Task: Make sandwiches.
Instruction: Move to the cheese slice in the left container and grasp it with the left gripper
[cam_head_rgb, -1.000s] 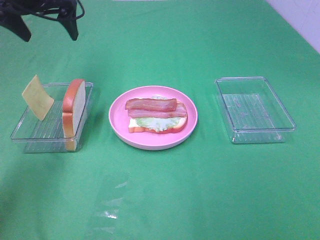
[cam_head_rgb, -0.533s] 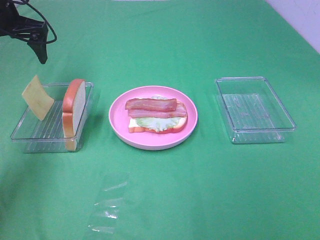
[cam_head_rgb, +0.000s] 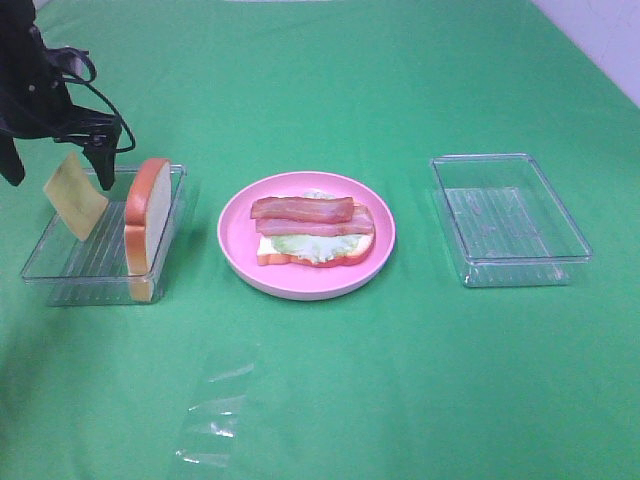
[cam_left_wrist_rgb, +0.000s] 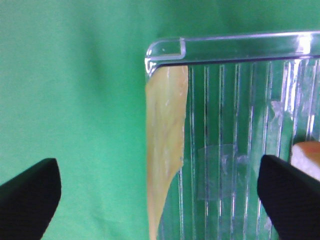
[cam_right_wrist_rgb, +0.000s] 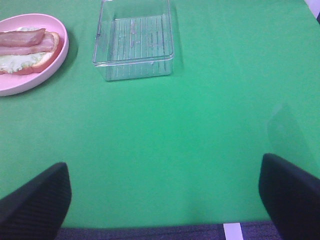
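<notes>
Begins with the green table (cam_head_rgb: 400, 380), bearing everything. Takes next the left pincer (cam_head_rgb: 60, 178), hanging at 9 o'clock from the plate with jaws spread wide and gripping nothing. Seems so set in order to drop one jaw on either face of the cheese. Places the right pincer (cam_right_wrist_rgb: 162, 200) outside the high view, likewise spread wide and empty above bare table, probably parked clear so as not to crowd the stack.

Finds two clear trays: the left tray (cam_head_rgb: 60, 262) at 9 o'clock from the plate, holding the parts not yet used, and the right tray (cam_head_rgb: 510, 215) at 3 o'clock, showing only its ribbed floor. Sets the pink plate (cam_head_rgb: 300, 290) between them at the middle, apparently within reach of either arm.

Puts the sandwich half built on that plate: bottom bread slice (cam_head_rgb: 268, 258) flat, lettuce leaf (cam_head_rgb: 300, 243) on it, two bacon strips (cam_head_rgb: 300, 209) on top, long axis from 9 to 3 o'clock. Notes the top bread slice (cam_head_rgb: 145, 215) standing on its crust along the left tray's 3 o'clock wall, faces toward 9 and 3, edge running from 12 to 6.

Ends with the cheese square (cam_head_rgb: 75, 195), propped against the same tray's 9 o'clock wall, tilted, upper edge standing above the rim. Suits a pinch from above, judging by that thin raised edge between the jaws. Cannot tell whether either jaw touches it.
</notes>
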